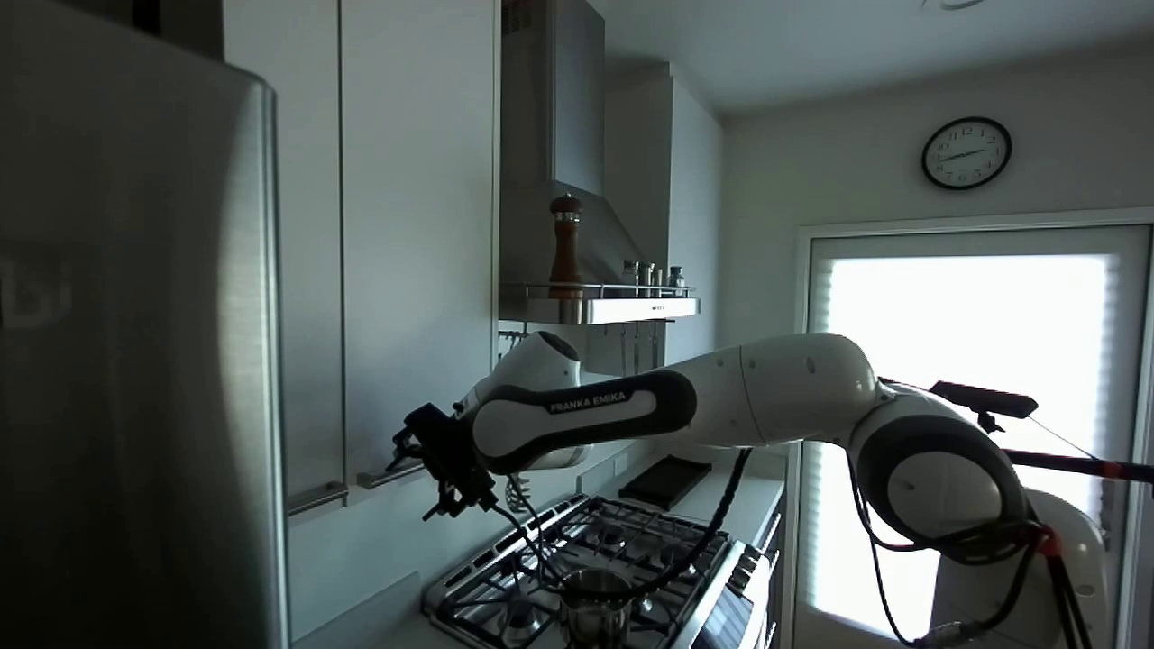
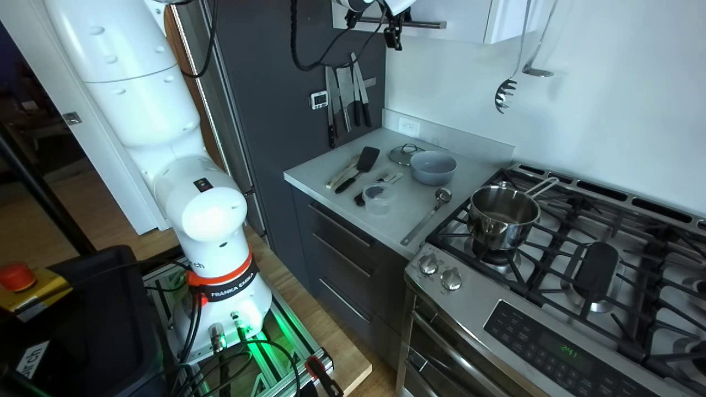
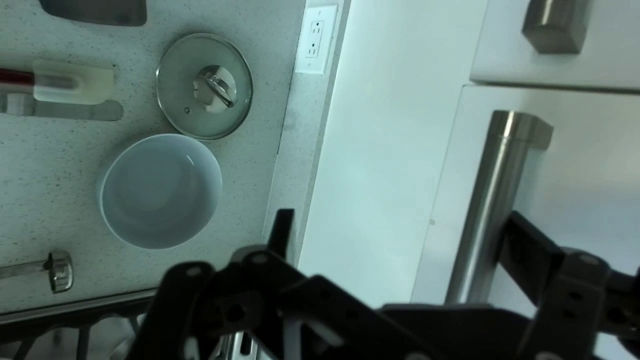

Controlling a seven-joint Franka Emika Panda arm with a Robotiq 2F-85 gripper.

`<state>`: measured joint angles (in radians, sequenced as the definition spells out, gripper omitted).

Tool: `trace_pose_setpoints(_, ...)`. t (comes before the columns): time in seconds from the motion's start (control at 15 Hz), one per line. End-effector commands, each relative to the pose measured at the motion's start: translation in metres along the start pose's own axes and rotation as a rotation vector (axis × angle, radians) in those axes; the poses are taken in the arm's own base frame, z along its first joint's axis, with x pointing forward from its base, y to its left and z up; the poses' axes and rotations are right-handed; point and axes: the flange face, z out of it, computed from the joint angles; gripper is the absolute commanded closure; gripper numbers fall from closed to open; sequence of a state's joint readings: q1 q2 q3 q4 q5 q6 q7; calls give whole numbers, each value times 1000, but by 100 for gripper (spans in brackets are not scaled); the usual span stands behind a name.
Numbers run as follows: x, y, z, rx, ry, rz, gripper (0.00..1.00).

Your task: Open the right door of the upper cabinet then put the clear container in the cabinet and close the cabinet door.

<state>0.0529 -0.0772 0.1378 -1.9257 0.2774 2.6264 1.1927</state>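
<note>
1. In an exterior view, farthest left, we see a red button (image 2: 16, 277) on a yellow box (image 2: 43, 293), then a black box (image 2: 38, 365) showing us "arch".
2. On the robot base (image 2: 231, 317) we read "FRANKA EMI" before the band curves away.
3. Knives (image 2: 347, 91) hang on a dark panel (image 2: 262, 110) beside a timer (image 2: 319, 100) too small for us to read.
4. The clear container (image 2: 379, 199) stands on the counter (image 2: 314, 168), with the grey bowl (image 2: 433, 168) and lid (image 2: 400, 157) behind it and a ladle (image 2: 426, 220) to its right.
5. The stove (image 2: 466, 281), bearing a saucepan (image 2: 503, 218), displays "2:41".
6. In an exterior view, the fridge (image 1: 135, 379) stands beside the upper cabinet (image 1: 311, 270), whose right door (image 1: 419, 207) is closed.
7. The gripper (image 3: 399, 220) has its jaws spread wide at that door's handle (image 3: 484, 210); one finger is right by the bar, whether touching we cannot tell.
8. The arm (image 1: 798, 388), lettered "FRANKA EMIKA", reaches across in front of the stove.
9. The hood (image 1: 577, 135), its tiny lettering unreadable to us, carries a pepper mill (image 1: 566, 248) and jars (image 1: 645, 275); a numbered clock (image 1: 966, 153) hangs farther right.
</note>
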Motion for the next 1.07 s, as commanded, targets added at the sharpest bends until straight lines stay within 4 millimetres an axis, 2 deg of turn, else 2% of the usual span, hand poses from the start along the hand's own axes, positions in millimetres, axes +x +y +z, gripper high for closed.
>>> trace_pose_setpoints(0.0,15,10,-6,-124,-3,-6,0)
trace_pose_setpoints(0.2,25,13,-5,-179,-18,-40,0)
trace_pose_setpoints(0.47,26,15,-5,-198,-51,-116,0)
trace_pose_setpoints(1.0,47,35,-25,-270,-172,-257,0)
